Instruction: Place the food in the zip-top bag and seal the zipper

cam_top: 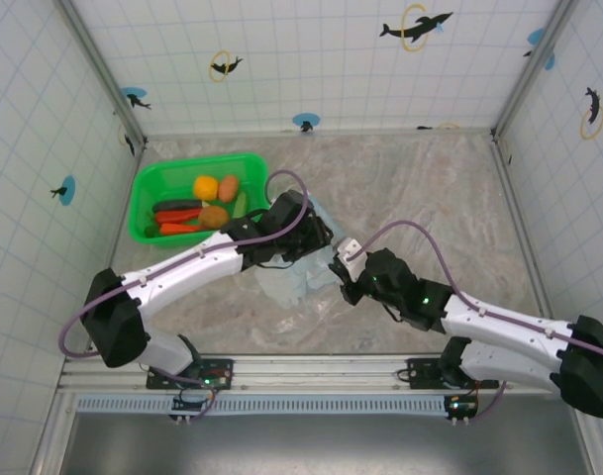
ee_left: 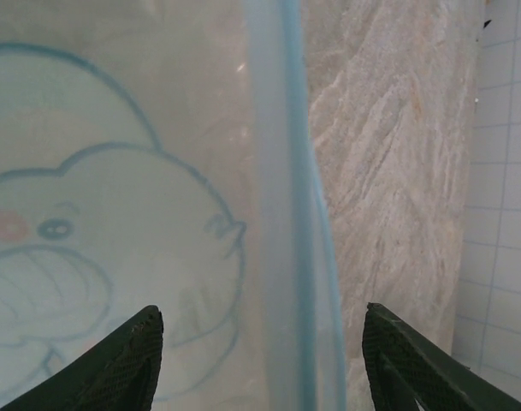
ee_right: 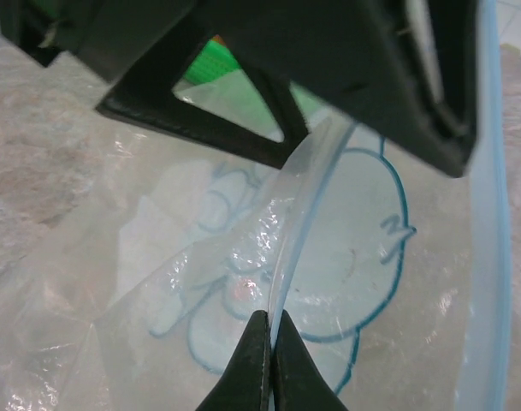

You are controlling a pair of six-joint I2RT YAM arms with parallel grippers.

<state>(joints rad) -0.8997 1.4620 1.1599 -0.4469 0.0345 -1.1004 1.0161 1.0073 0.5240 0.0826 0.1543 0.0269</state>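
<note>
The zip-top bag [cam_top: 286, 282] lies on the table between the two arms, clear with a blue elephant print [ee_left: 89, 231]. My left gripper [cam_top: 303, 237] hovers low over it, open, its fingers [ee_left: 140, 351] set either side of the zipper [ee_left: 281, 171] without touching it. My right gripper [cam_top: 339, 259] is shut on the bag's upper lip, pinching the zipper strip [ee_right: 304, 223] between its fingertips [ee_right: 271, 330] and lifting that edge. The food [cam_top: 206, 188] sits in the green basket [cam_top: 143, 188]: orange and tan round pieces, a green cucumber, red carrots and a dark long piece.
The basket stands at the back left, close beside the left arm's forearm. Tiled walls close the table on three sides. The left gripper's dark body [ee_right: 328, 51] hangs just above the right gripper's fingers. Bare marbled table [cam_top: 430, 188] lies to the right.
</note>
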